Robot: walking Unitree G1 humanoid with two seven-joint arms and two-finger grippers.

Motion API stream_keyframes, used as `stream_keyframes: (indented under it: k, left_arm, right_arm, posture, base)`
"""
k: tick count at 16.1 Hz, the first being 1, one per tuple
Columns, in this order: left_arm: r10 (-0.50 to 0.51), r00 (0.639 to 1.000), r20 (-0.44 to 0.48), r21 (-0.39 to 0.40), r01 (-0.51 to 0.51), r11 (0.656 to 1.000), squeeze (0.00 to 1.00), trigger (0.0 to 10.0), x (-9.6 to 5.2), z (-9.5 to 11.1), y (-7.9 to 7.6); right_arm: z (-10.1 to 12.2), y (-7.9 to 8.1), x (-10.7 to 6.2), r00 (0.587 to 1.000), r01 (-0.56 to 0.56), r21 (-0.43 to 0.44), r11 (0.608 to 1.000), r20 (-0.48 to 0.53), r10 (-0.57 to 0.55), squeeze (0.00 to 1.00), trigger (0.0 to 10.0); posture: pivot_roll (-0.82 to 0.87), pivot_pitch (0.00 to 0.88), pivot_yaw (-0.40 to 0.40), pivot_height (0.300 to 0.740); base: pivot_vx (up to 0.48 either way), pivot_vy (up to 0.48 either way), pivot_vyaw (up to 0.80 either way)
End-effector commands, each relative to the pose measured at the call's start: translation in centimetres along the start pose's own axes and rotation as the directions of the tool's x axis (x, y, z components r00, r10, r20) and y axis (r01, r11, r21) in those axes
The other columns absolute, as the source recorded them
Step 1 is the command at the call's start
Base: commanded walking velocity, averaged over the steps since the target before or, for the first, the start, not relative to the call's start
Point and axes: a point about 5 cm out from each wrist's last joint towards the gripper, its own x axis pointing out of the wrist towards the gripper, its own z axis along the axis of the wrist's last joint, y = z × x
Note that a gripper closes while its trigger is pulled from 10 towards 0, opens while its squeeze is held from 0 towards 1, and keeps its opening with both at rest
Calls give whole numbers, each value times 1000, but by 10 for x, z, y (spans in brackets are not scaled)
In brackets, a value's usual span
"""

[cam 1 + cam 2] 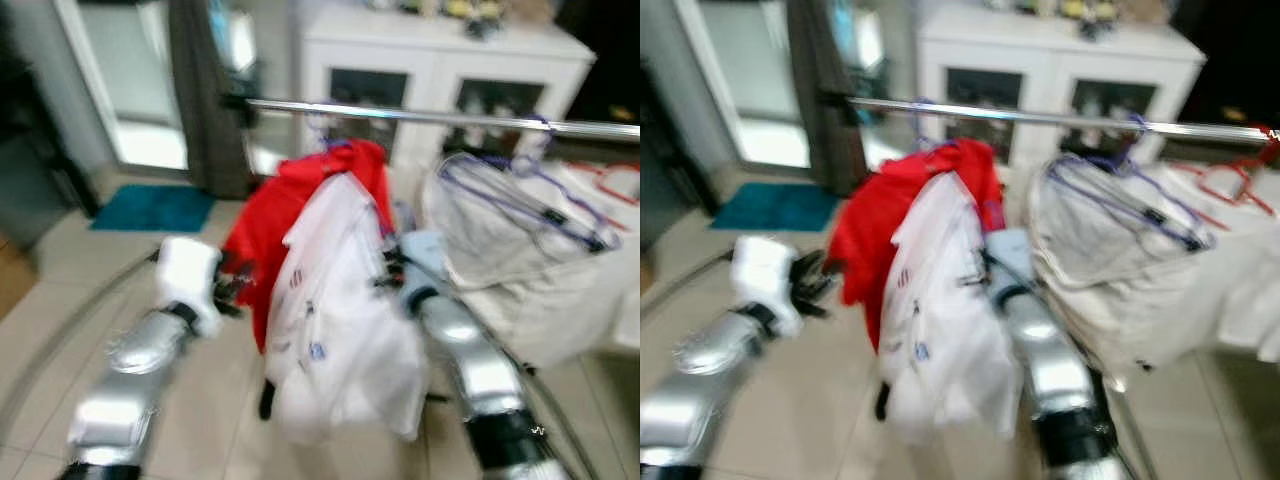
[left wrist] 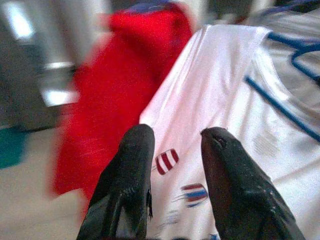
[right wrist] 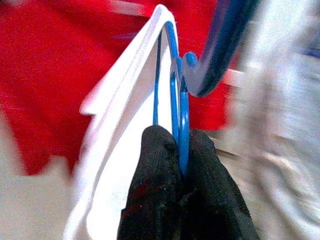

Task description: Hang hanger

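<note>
Head views, blurred: chrome rail (image 1: pixel 400 114) running across the far middle, red garment (image 1: pixel 300 215) already hung on it at left, cream garments on purple hangers (image 1: pixel 520 190) hung at right. Between them, white shirt (image 1: pixel 340 300) held up just below the rail, beside the red one, by the right gripper (image 1: pixel 392 268) at its collar; hook seemingly not yet over the rail, though hard to tell through the blur. Left gripper (image 1: pixel 232 285) raised near the red garment's left edge, holding nothing. Farther back, white cabinet (image 1: pixel 440 60) with glass doors, dark curtain (image 1: pixel 205 90) by a bright doorway, teal mat (image 1: pixel 150 207) on pale tiled floor (image 1: pixel 60 270). Left wrist view: fingers (image 2: pixel 127 185) apart with a clear gap, pointed at the white shirt's small striped prints, red cloth beyond. Right wrist view: fingers (image 3: pixel 155 180) pressed together, clamped on the thin blue hanger (image 3: pixel 177 100) wire carrying the shirt, a darker blue hook curving off just above. Judged from this: pickup and carry done; left to do, lift the hook over the rail, settle it, let go.
</note>
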Motion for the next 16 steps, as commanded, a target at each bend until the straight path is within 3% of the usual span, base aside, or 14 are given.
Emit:
stream_keyframes:
  k: [1, 6, 10, 12, 14, 16]
  left_arm:
    - [31, 1000, -1, 22, -31, 999, 0, 10000, -4, 2, 10]
    - [-7, 1000, -11, 36, 7, 999, 0, 10000, -3, -1, 3]
    - [-55, 998, 8, 54, 55, 997, 0, 10000, -5, 4, 0]
    - [-162, 987, -14, 108, 163, 981, 0, 10000, -8, 5, -11]
    - [-200, 979, -30, 146, 202, 968, 0, 10000, -7, 6, -14]
    - [-246, 969, 0, 160, 243, 957, 0, 10000, -5, 16, -17]
  right_arm:
    - [14, 6, 3, 999, -4, -7, 1000, 50, 5, 0, 10000]
    - [22, 4, -5, 998, -10, -63, 998, 58, 14, 0, 10000]
    - [38, 3, -3, 995, 48, -126, 991, 93, -36, 0, 10000]
    - [45, 1, 1, 994, 83, -112, 990, 83, -73, 0, 10000]
    - [49, -1, 5, 994, 87, -120, 989, 69, -79, 0, 10000]
    - [61, -4, 12, 993, 87, -50, 995, 80, -83, 0, 10000]
  posture:
    - [51, 0, -28, 740]
    - [45, 0, -38, 740]
    - [48, 0, -52, 740]
    - [51, 0, -67, 740]
    - [53, 0, -76, 740]
    - [51, 0, -80, 740]
  base:
    - [386, 0, 0]
    - [361, 0, 0]
    - [0, 0, 0]
    - [0, 0, 0]
    - [0, 0, 0]
    - [0, 0, 0]
